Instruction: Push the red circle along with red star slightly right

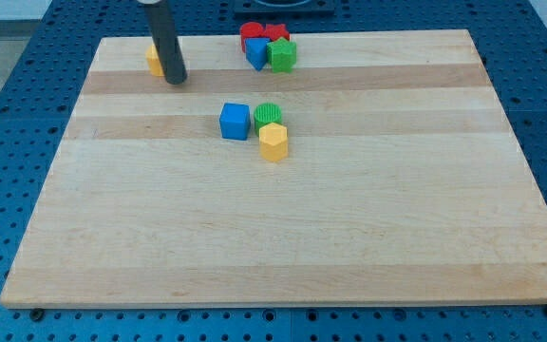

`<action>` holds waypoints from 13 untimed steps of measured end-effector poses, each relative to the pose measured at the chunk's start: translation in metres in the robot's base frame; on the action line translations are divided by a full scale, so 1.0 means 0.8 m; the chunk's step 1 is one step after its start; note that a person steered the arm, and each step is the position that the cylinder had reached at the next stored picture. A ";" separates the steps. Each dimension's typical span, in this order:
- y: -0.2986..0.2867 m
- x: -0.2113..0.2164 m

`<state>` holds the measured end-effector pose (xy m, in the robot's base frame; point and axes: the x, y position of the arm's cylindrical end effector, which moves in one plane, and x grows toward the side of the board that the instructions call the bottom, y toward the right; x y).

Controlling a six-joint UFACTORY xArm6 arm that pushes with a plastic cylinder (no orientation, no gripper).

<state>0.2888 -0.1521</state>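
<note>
Worktop (349,247): pale wood, laid in lengthwise bands, some lighter, some a shade browner. Surround beyond its edges: blue, patterned with a regular grid of dark holes.

Rod: dark grey to black, my tip (177,82) the same.

Far edge, near middle: red circle (251,33), red star (275,32), a blue block (256,53), a green block (282,55).

Near far-left corner: yellow block (153,60), partly behind the rod.

Centre: blue cube (235,121); green cylinder (268,114), top ridged in fine lines; yellow block (273,142), hexagon-like.

Matt wood board (349,237), plastic-looking blocks (235,121)
</note>
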 end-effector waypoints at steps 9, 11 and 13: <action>0.013 -0.031; -0.012 -0.088; 0.005 -0.122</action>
<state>0.1914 -0.1480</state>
